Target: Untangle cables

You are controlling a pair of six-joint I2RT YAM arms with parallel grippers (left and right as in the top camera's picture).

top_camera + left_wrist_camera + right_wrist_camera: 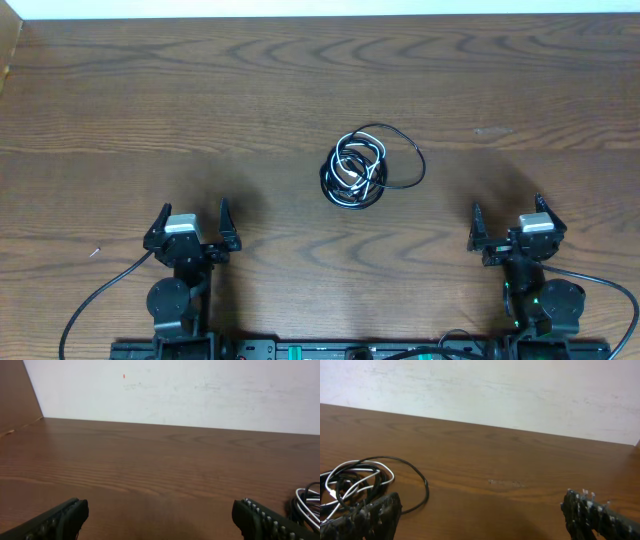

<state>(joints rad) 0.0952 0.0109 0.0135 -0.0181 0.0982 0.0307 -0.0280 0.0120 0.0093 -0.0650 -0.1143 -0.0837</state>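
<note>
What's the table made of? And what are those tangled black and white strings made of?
The table looks like dark brown wood, or a wood-look coating: wavy grain lines run across it, with a dull sheen. The cables look like thin cords coated in smooth plastic or rubber, white and black; they bend into soft loops. Their insides are hidden.
</note>
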